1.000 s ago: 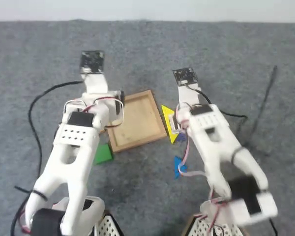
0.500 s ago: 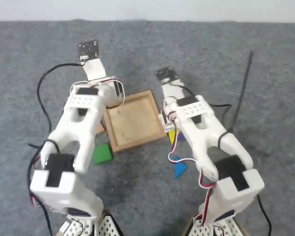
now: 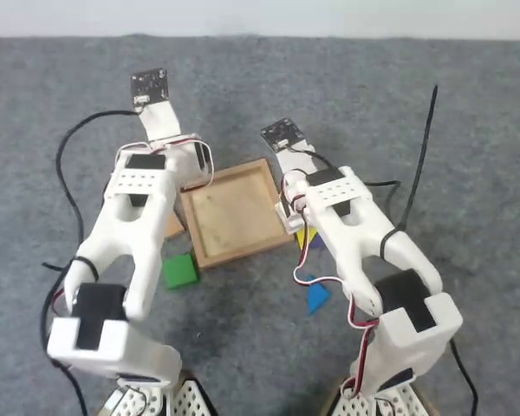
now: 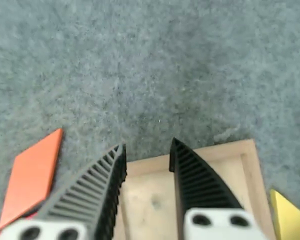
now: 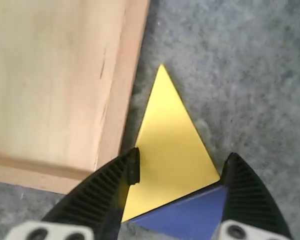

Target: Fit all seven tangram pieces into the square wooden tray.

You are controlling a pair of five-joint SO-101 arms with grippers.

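The bench (image 3: 468, 104) has a grey, carpet-like cover, and a pale wall (image 3: 260, 17) runs along its far edge. The high view gives the whole layout. The square wooden tray (image 3: 234, 217) lies in the middle, a green piece (image 3: 180, 270) is near its front left corner, and a blue piece (image 3: 317, 298) lies apart from it on the right.

The left wrist view adds an orange piece (image 4: 32, 175), flat on the bench beside the tray. In that view the left tool (image 4: 147, 149) hangs above the tray's rim with its fingers apart, holding nothing.

The right wrist view shows from close a yellow triangle (image 5: 167, 130) just beside the tray's outer edge, with a violet-blue piece (image 5: 190, 220) touching one of its sides. The right tool (image 5: 184, 161) stands wide apart, one finger on each side of this triangle. Whether it touches the triangle, I cannot tell.
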